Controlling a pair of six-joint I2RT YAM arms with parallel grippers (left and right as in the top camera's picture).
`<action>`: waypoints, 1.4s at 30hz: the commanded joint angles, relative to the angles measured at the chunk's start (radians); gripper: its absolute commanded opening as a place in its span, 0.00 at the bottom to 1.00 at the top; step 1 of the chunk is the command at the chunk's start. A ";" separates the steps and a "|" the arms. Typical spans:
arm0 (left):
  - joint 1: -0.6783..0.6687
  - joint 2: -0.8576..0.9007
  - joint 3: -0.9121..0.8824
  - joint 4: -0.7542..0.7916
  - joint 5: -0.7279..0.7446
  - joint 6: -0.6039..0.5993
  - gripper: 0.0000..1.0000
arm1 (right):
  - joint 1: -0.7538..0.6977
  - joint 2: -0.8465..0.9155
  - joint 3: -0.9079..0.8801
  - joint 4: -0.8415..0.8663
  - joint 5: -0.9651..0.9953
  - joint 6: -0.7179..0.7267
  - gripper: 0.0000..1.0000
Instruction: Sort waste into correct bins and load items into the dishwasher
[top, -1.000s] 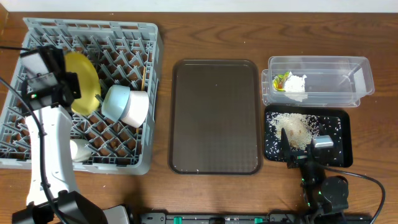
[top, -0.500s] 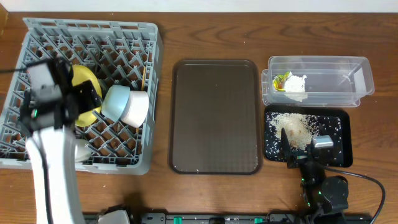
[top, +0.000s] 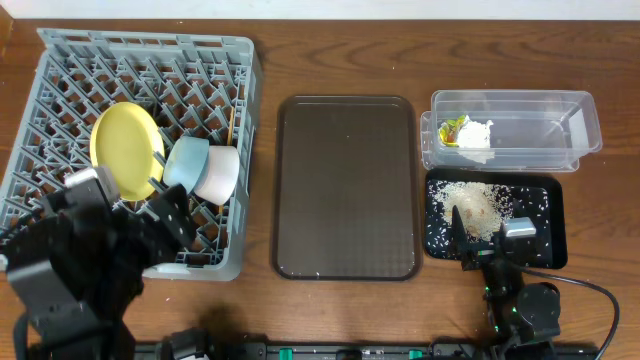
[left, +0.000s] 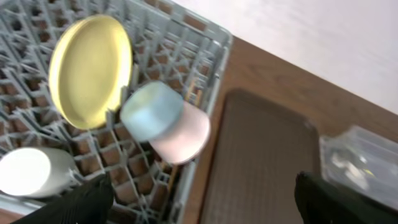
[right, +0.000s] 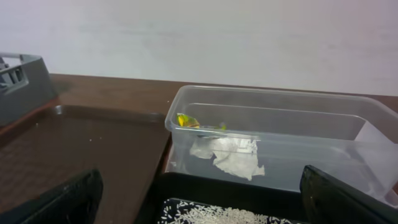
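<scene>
The yellow plate (top: 127, 150) (left: 90, 68) stands on edge among the pegs of the grey dish rack (top: 60, 60), the dishwasher. Beside it lie the light blue bowl (top: 185, 163) (left: 149, 109) and the white bowl (top: 220, 176) (left: 183, 134). Thin wooden chopsticks (top: 230, 124) stick up between pegs. My left gripper (top: 140, 215) (left: 199, 208) hovers open and empty above the rack's near side. The clear tub (top: 520, 130) (right: 280, 118) holds the wrapper (top: 453, 128) (right: 186, 121) and tissue (top: 477, 136) (right: 227, 155). Rice (top: 475, 205) lies in the black tray (top: 545, 230). My right gripper (top: 485, 245) (right: 202, 208) rests open at that tray's near edge.
The brown serving tray (top: 345, 185) (left: 267, 162) lies between the rack and the bins, with a few crumbs at its near edge. A white rounded dish (left: 34, 171) lies in the rack's near left part. My left arm (top: 70, 280) covers the rack's front left corner.
My left gripper opened, let go of the yellow plate and pulled back toward the near edge. The plate now stands in the rack by itself. The right arm stayed still.
</scene>
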 joint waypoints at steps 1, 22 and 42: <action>0.001 -0.025 0.011 -0.053 0.053 -0.012 0.94 | -0.011 -0.003 -0.003 -0.003 -0.002 -0.011 0.99; -0.306 -0.305 -0.794 0.976 -0.179 -0.113 0.94 | -0.011 -0.003 -0.003 -0.003 -0.002 -0.011 0.99; -0.294 -0.699 -1.187 1.046 -0.307 -0.049 0.95 | -0.011 -0.003 -0.003 -0.003 -0.002 -0.011 0.99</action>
